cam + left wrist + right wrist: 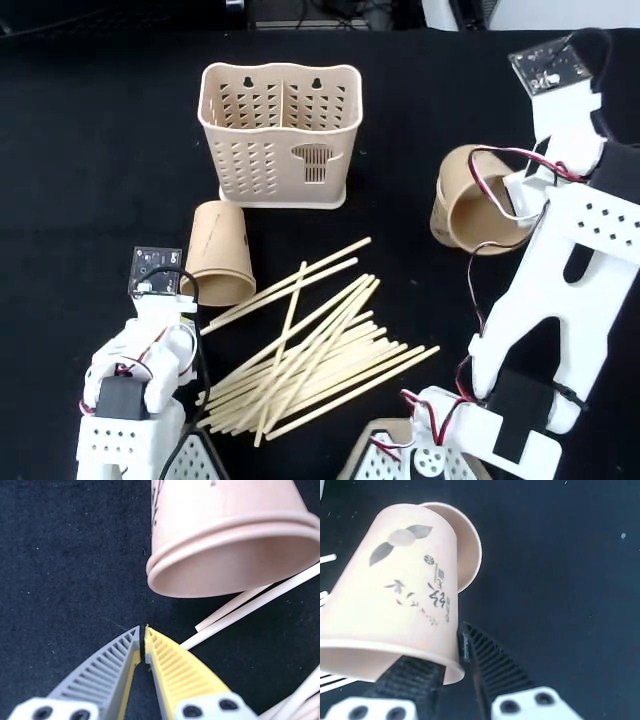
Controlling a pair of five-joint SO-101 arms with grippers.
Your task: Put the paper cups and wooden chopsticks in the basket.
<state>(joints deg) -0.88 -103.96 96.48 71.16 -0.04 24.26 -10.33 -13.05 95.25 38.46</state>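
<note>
From above, a beige basket (250, 150) with little slots is seen standing up at the far side of the table. One paper cup, the held cup (485, 215), is seen at the end of the right arm (560, 260), off to the side of the basket. Another, the lying cup (218, 250), is seen on its side just ahead of the left arm (135, 380). The wooden chopsticks (310, 350) are piled beside that arm.

From the left wrist, the left claw (144, 630) is seen closed tight, with nothing in it. The lying cup (230, 545) is just ahead of its tips but not touched, with its mouth turned toward the claw. Two chopsticks (250, 610) are seen beside the tips, running under the cup's rim.

From the right wrist, the right claw (456, 650) is seen pinched on the rim of the held cup (405, 595), with one finger inside and one outside. A round pale shape (469, 545) is seen behind the cup. What it is cannot be told.

The cups are likely light and thin, and easily squashed, so a soft pinch at the rim is best. The chopsticks are likely stiff, smooth and quick to roll, so a few are best taken by the middle.
</note>
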